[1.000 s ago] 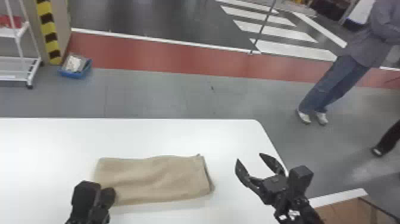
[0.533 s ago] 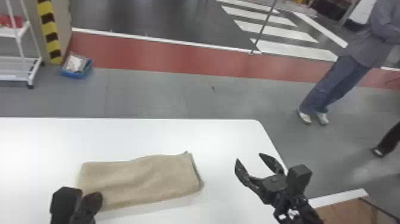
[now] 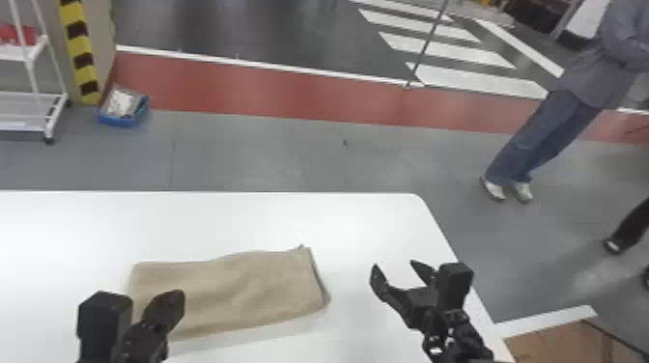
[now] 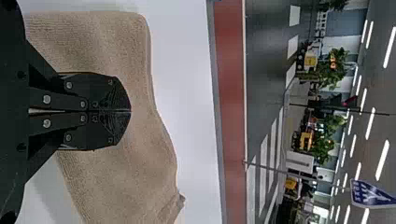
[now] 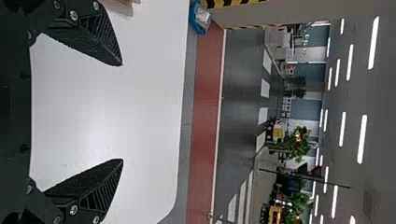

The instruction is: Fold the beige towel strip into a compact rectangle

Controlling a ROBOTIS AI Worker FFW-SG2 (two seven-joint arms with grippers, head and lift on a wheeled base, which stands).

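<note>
The beige towel strip (image 3: 241, 285) lies flat as a wide rectangle on the white table (image 3: 193, 217), its layered right end showing a small raised corner. My left gripper (image 3: 170, 295) is over the towel's near left part. In the left wrist view the left gripper (image 4: 130, 111) is shut, its fingers together above the towel (image 4: 126, 177), with no cloth visible between them. My right gripper (image 3: 396, 264) stands open to the right of the towel, apart from it. In the right wrist view the right gripper (image 5: 122, 112) has widely spread fingers with bare table beyond, and a bit of towel (image 5: 119, 6) shows.
The table's right edge slopes down close to the right arm. A cardboard box (image 3: 555, 342) sits beyond that edge at the lower right. A white rack (image 3: 29, 111) and a blue bin (image 3: 123, 113) stand on the floor behind the table.
The towel and my left gripper first slid left together. Since then the left gripper has risen off the towel, which has stayed put. The right gripper has moved down.
</note>
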